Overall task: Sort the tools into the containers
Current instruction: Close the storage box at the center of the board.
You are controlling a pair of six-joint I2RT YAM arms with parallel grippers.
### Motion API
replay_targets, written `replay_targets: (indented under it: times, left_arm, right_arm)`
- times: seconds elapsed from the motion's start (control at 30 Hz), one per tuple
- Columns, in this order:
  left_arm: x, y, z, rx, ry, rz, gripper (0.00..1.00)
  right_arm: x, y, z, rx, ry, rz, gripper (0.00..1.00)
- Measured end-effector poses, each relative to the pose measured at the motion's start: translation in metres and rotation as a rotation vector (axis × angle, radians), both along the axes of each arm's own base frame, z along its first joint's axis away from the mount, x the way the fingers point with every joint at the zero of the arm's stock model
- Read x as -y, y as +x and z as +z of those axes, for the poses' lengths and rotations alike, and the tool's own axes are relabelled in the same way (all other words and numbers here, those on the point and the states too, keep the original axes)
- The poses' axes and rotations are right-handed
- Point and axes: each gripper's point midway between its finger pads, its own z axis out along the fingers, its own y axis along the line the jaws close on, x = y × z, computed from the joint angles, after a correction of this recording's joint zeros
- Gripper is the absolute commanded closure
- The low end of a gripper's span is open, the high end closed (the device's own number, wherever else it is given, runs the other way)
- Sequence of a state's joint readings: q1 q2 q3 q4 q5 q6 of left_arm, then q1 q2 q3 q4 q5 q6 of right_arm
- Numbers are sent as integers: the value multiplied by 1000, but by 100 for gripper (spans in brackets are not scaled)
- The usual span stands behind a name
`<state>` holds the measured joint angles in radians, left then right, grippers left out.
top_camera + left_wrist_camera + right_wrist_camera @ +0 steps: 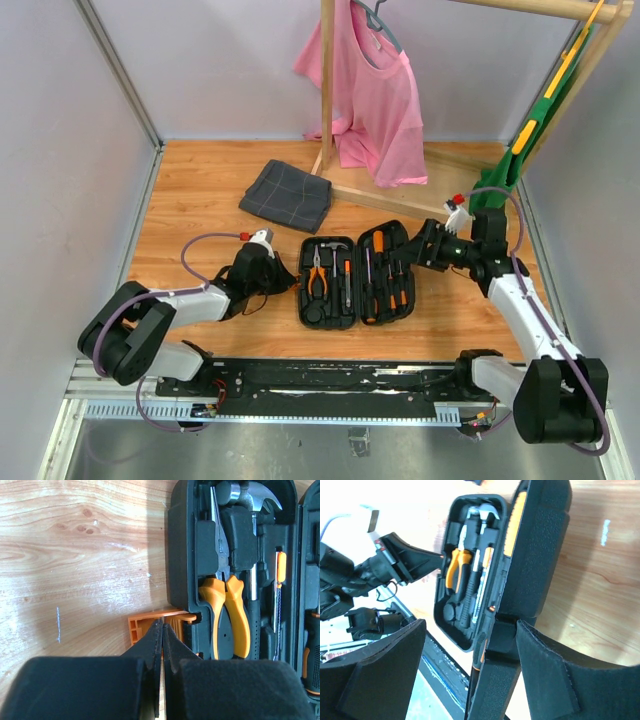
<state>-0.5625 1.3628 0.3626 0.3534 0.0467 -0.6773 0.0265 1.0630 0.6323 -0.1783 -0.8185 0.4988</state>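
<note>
Case (330,324), black, open on the surface (200,190), pliers (225,615), hammer (335,248) and screwdrivers (385,270) bedded in it; closing step, I judge: left claw (161,627) pinched shut at the orange clasp (145,625), right claw (470,630) gaping astride the right half (540,555), which I must grip and fold over.

The white-and-black left arm (190,300) lies low, and its black two-finger left gripper (161,625) is pressed closed at the left edge of the black plastic tool case (181,545). The right arm (520,300) reaches in from the case's right side, with the right gripper (470,630) spread wide astride that edge.
</note>
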Motion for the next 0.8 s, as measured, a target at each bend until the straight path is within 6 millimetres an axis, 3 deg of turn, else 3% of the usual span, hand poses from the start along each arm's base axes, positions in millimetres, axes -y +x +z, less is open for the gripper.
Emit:
replay_targets:
  times: [0.23,0.4,0.8]
  left_arm:
    - [1,1,1,3,-4,-2,99]
    - [2,1,1,3,-4,-3,99]
    - [1,0,1,0,-3,-3,100]
  right_arm:
    - [-31,-5,35,78,16,121,27]
    - [-66,-11,55,134,34,232,27]
    - [-144,-12,61,131,51,422,28]
